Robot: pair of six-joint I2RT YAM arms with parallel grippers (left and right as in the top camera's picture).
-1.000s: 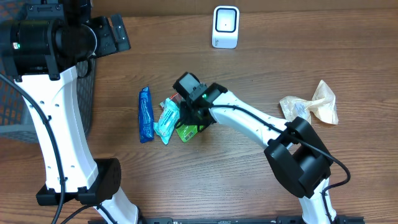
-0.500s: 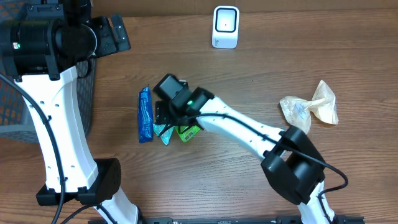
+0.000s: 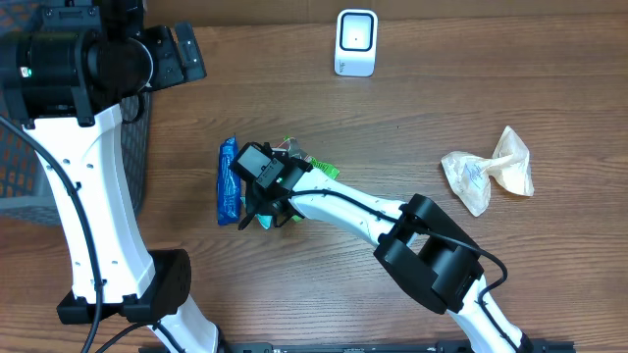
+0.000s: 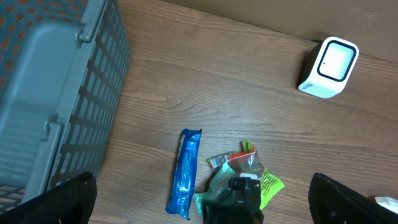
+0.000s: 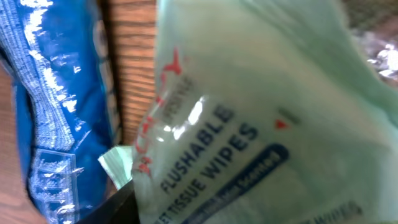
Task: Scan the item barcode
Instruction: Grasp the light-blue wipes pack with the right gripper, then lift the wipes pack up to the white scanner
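Wipes pack (image 5: pixel 249 124) edge beside blue packet (image 5: pixel 56 112), narrow table (image 5: pixel 132 56) strip between

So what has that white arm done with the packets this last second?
The right gripper slid left, from over the green packet to the pale teal wipes pack beside the long blue wrapper. The green packet shifted toward the white scanner box. The blue wrapper, scanner, crumpled beige bag and left arm stayed put.

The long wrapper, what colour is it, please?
The long plastic wrapper is blue; left wrist view.
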